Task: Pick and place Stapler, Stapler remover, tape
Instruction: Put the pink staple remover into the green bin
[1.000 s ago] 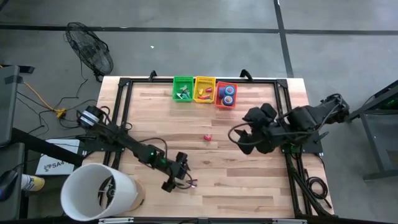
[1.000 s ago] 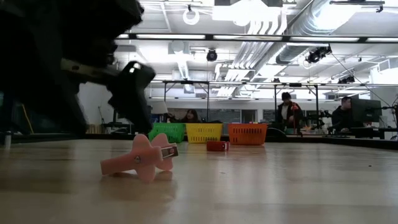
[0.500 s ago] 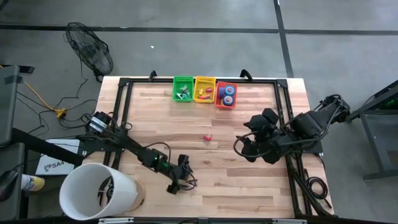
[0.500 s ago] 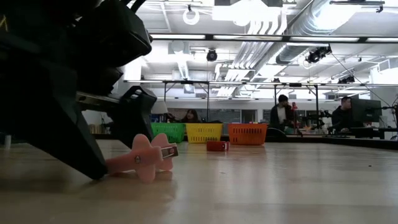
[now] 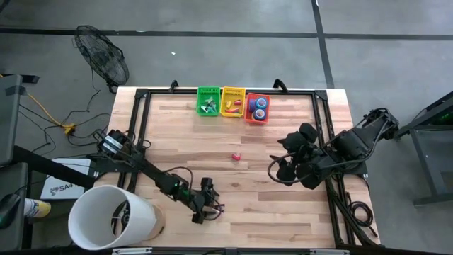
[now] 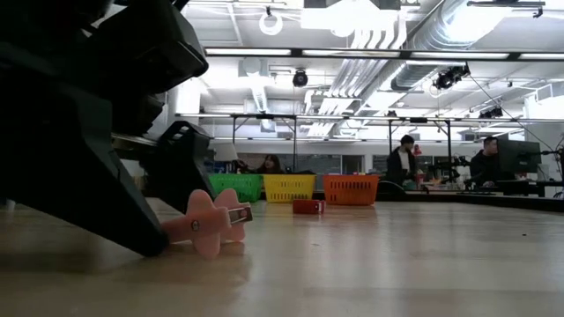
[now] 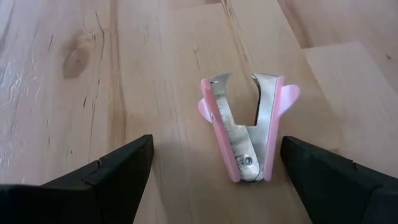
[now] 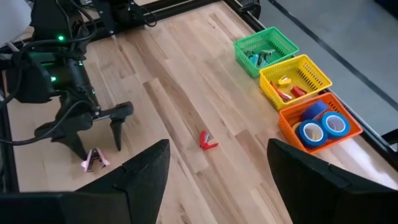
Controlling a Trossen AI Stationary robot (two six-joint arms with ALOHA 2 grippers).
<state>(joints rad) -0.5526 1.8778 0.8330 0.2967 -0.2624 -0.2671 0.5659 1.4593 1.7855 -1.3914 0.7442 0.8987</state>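
Near the front edge of the wooden table [image 5: 283, 212] we saw the left gripper [image 7: 211, 171] lowered over the pink staple remover [image 7: 247, 127], its fingers spread wide on either side without touching it. The right gripper [image 8: 217, 165] hung above the table's right side with jaws apart and nothing in them. Well away, a small red stapler [image 5: 236, 156] lay mid-table, and blue tape rolls [image 8: 323, 124] sat in the orange basket [image 8: 292, 127] beside the yellow basket [image 5: 232, 102] and green basket [image 5: 208, 100].

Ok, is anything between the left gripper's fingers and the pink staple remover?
No. In the left wrist view the pink staple remover lies on bare wood between the open left gripper's fingers, untouched.
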